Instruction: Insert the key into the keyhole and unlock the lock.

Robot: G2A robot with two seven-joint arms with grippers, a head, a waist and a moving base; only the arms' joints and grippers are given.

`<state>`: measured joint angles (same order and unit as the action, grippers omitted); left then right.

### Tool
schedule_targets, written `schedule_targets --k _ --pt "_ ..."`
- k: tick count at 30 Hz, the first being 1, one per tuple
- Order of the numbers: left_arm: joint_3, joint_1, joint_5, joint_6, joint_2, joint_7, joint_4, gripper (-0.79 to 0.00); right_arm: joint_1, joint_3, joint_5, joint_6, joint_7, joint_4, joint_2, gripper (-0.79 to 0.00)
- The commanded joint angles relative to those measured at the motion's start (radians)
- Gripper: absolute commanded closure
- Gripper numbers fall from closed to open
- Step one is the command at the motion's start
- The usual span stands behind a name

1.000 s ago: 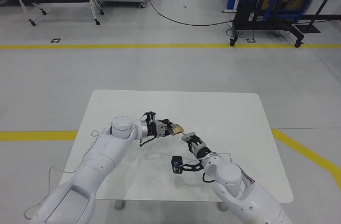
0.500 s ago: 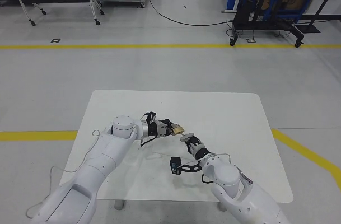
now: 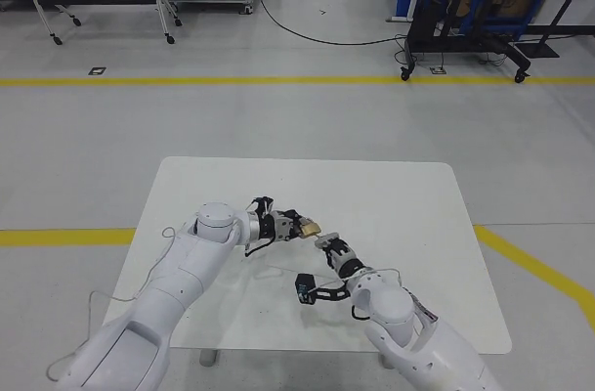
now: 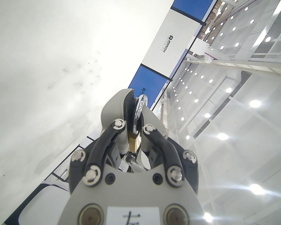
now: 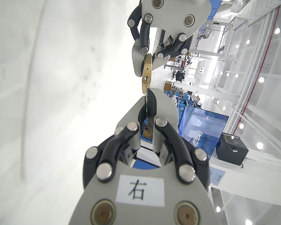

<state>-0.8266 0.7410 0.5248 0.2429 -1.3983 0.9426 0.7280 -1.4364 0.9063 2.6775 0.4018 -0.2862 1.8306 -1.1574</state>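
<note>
Above the middle of the desk I am seeing my two arms meeting, tip against tip. The left hand is gripping the lock, a small brass one. Its fingers are closed narrow on the lock, and in the left wrist view brass and shiny metal are showing in the slit between them. The lock is therefore hanging in the air over the desk, not resting on it, and one end is sticking out past the fingertips toward the other arm.

The right hand is standing just beside that free end. It is pinching the key between its closed fingers, and only the thin blade is showing. The blade is pointing at the lock, and its tip is reaching the brass edge close to the keyhole. I cannot tell if the tip is sitting in the slot or only lying against the edge.

From the top view both hands are meeting at an angle, with the lock between them.
</note>
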Motion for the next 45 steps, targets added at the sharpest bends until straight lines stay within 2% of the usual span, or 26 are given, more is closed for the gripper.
schedule_targets --k 1,8,18,45 --pt "-0.001 0.001 -0.002 0.000 0.000 0.002 0.001 0.000 0.001 -0.005 0.009 0.002 -0.004 -0.001 -0.002 0.000" --pt "-0.007 0.003 -0.005 0.007 -0.002 -0.004 0.001 0.000 -0.005 -0.009 0.035 -0.001 -0.022 0.007 -0.007 0.000" --pt "-0.020 0.007 0.003 0.011 -0.006 -0.022 0.001 0.000 -0.006 -0.046 0.133 -0.013 -0.145 -0.005 -0.025 0.000" --pt "-0.035 0.022 -0.020 0.022 -0.009 -0.011 0.018 0.000 0.006 -0.048 0.142 0.005 -0.151 -0.037 -0.060 0.000"
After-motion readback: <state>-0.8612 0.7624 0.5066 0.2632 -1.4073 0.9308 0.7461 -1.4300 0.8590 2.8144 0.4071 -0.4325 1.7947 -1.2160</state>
